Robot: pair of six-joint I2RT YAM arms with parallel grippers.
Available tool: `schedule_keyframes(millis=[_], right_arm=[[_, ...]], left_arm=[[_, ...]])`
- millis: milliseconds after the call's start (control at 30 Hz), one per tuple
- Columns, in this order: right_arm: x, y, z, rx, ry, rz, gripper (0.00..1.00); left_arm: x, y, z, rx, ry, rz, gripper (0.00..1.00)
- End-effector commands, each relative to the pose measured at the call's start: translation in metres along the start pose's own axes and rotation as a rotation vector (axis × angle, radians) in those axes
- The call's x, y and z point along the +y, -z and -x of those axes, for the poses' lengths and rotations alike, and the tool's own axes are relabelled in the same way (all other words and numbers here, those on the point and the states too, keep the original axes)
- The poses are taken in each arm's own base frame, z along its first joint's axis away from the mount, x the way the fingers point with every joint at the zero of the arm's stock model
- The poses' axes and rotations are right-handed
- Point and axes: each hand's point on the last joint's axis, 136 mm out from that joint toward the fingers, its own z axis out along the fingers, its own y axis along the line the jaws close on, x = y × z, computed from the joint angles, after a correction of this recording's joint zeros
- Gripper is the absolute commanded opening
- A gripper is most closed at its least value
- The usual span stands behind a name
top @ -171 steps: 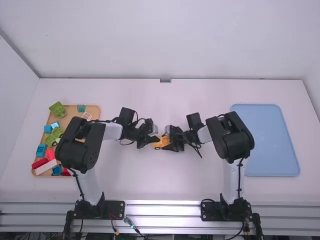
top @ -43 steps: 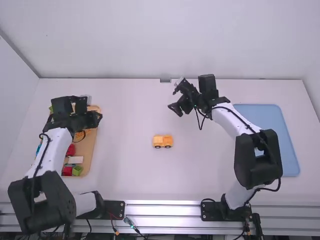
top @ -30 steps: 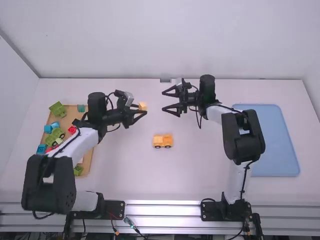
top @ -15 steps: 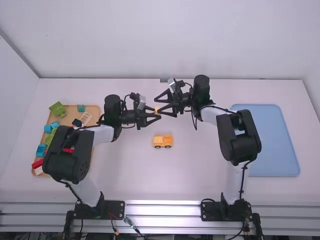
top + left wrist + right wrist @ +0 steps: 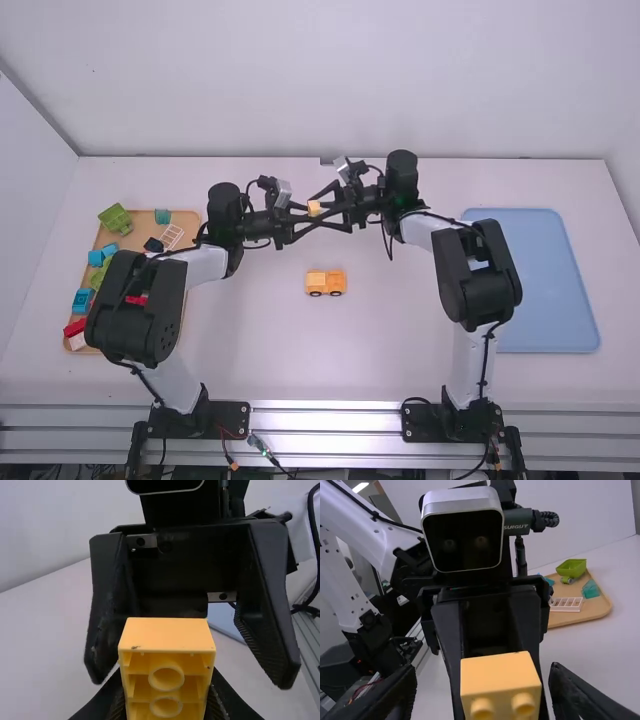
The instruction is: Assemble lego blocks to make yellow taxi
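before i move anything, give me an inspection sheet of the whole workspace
Surface: white table
Job's things: yellow vehicle upright on black wheels; yellow block held above the table
Clutter: tan tray at the left with a green piece, blue piece, white lattice piece and more; blue tray at the right
Left gripper: jaws shut on the yellow block
Right gripper: jaws open on either side of that block, a gap at each
Cables: dark cable hanging in a loop at the right arm; thin wires beside the left arm's base
Surroundings: white wall behind, metal rail along the near edge
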Motion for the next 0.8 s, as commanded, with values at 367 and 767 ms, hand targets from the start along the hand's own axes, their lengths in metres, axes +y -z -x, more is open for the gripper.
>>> schedule_keyframes(millis=[367,767], right_arm=[[0.002,-0.001,-0.001,0.007,0.027,0.025,0.37],[-0.010,0.002,0.003,-0.014,0.047,-0.050,0.12]], left_arm=[[0.002,-0.003,0.001,0.009,-0.015,-0.001,0.03],[0.002,-0.002,0.006,-0.007,-0.018,0.000,0.99]])
